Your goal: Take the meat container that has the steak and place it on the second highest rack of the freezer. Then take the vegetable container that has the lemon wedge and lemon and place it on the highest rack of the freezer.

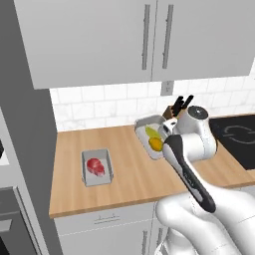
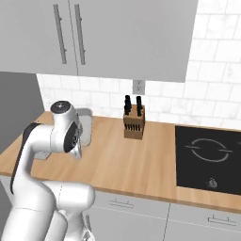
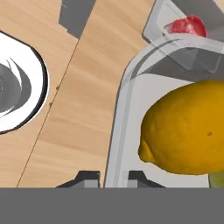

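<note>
The vegetable container [image 1: 146, 122] is held up above the wooden counter [image 1: 129, 174], holding the pale lemon wedge [image 1: 151, 132] and the orange-yellow lemon [image 1: 156, 144]. In the hand view the lemon [image 3: 188, 127] looms large inside the container's rim [image 3: 120, 122]. My gripper [image 3: 114, 177] straddles that rim, one fingertip [image 3: 89, 177] outside and one inside, shut on it. The meat container [image 1: 105, 177] with the red steak [image 1: 95, 165] lies to the left on the counter; the steak [image 3: 186, 26] also appears beyond the lemon. The freezer's racks are out of view.
A knife block [image 2: 133, 123] stands by the wall right of the containers. A black cooktop [image 2: 209, 155] is set into the counter further right. A tall grey panel [image 1: 25, 124] closes the counter's left end. Wall cabinets [image 1: 144, 40] hang above.
</note>
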